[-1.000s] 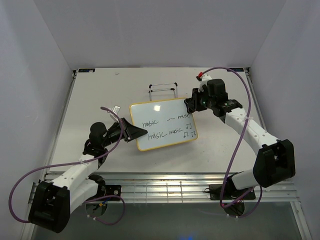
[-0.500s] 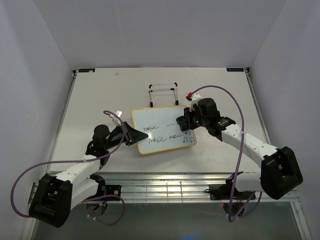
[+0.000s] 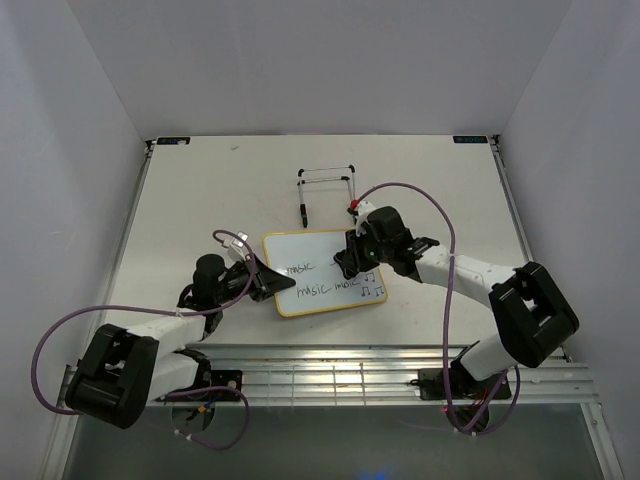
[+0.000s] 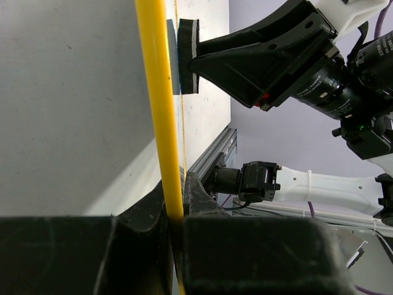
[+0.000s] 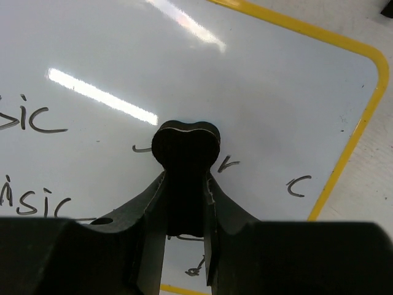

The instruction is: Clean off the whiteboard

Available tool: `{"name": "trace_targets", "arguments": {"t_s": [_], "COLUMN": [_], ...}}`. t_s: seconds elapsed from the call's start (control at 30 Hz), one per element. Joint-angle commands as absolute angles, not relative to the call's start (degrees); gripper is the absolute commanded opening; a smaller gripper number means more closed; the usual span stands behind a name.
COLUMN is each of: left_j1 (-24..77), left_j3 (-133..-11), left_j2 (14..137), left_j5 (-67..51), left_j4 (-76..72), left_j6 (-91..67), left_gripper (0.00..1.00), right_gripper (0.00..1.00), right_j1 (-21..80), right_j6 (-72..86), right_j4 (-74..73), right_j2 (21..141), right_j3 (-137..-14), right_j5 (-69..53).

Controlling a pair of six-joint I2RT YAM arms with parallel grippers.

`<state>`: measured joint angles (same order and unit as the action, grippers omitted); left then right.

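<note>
The whiteboard point(image 3: 322, 272) has a yellow frame and black "music" words and notes, and is held up above the table's near middle. My left gripper point(image 3: 268, 281) is shut on its left edge; the left wrist view shows the yellow frame point(image 4: 158, 110) pinched between the jaws. My right gripper point(image 3: 350, 262) is shut on the black bone-shaped eraser point(image 5: 185, 147) and presses it on the board's upper right writing. The eraser's pad point(image 4: 187, 56) shows edge-on against the board in the left wrist view. Part of the right-hand word is wiped; fragments remain around the eraser.
A thin black wire stand point(image 3: 326, 186) sits on the table just behind the board. White walls enclose the table on three sides. An aluminium rail point(image 3: 330, 362) runs along the near edge.
My right gripper with the eraser has moved toward the near edge and left, from beyond the board's right corner onto its upper right writing. The board and my left gripper shifted slightly toward the near edge.
</note>
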<state>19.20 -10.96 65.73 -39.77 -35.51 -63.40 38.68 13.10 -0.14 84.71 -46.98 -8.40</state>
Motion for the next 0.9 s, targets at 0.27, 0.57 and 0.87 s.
{"name": "trace_targets", "arguments": {"t_s": [0.27,0.57,0.87], "left_j1": [20.0,20.0,20.0], "left_j3": [-16.0,-17.6,-18.8], "left_j2": [63.5,64.2,65.6], "left_j5": [-47.0,-46.1,-46.6], "left_j4": [-35.4,-26.2,-22.9], "left_j6": [-57.2,-53.7,-50.7], "left_gripper": [0.0,0.0,0.0], "right_gripper": [0.17,0.17,0.16], "right_j1": [29.6,22.5,21.6], "right_j6": [15.0,9.9,7.6], "right_j4": [-9.7,-20.0,-19.5], "right_j2": [91.5,96.7,98.3], "right_j3": [-45.9,-50.9,-54.2], "right_j5": [-6.9,-1.7,-3.8]}}
